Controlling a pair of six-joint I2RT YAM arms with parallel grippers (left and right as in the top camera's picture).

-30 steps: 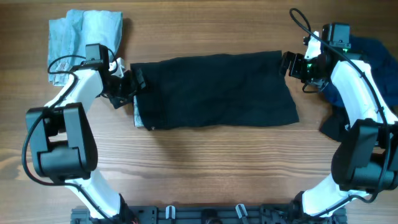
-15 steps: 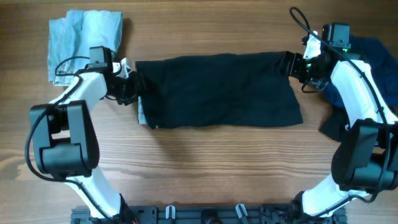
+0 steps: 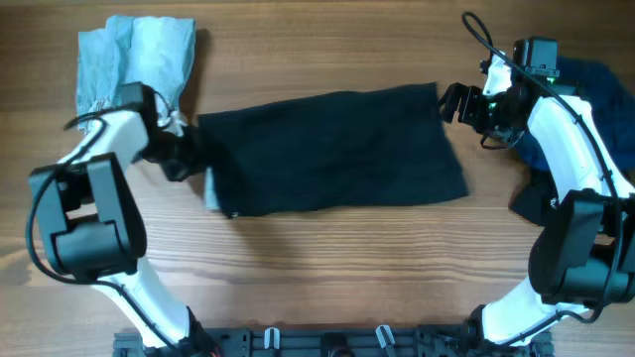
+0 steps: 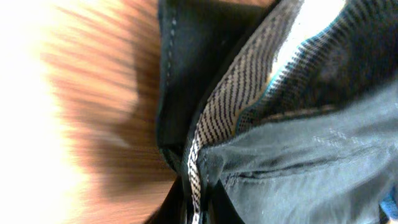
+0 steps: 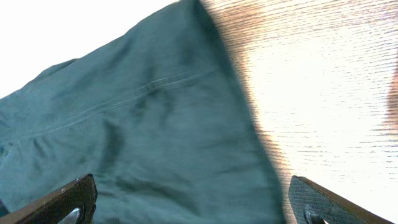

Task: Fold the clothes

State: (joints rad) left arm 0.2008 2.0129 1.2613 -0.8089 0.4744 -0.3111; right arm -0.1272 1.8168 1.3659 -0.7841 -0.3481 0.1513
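Two white-and-black arms, seen from above.
The left arm [image 3: 99, 154] and right arm [image 3: 566, 139] have glossy, rounded white links between boxy black joint housings [image 3: 84, 223]. Thin black cables [image 3: 476, 35] run off each forearm, and the one at the upper right of the frame arcs clear of its arm. A small green light [image 3: 491, 96] glows beside the black right gripper [image 3: 454, 102]. Its fingers [image 5: 67, 198] are flat, dark and blunt-tipped, at the lower corners of the wrist view.
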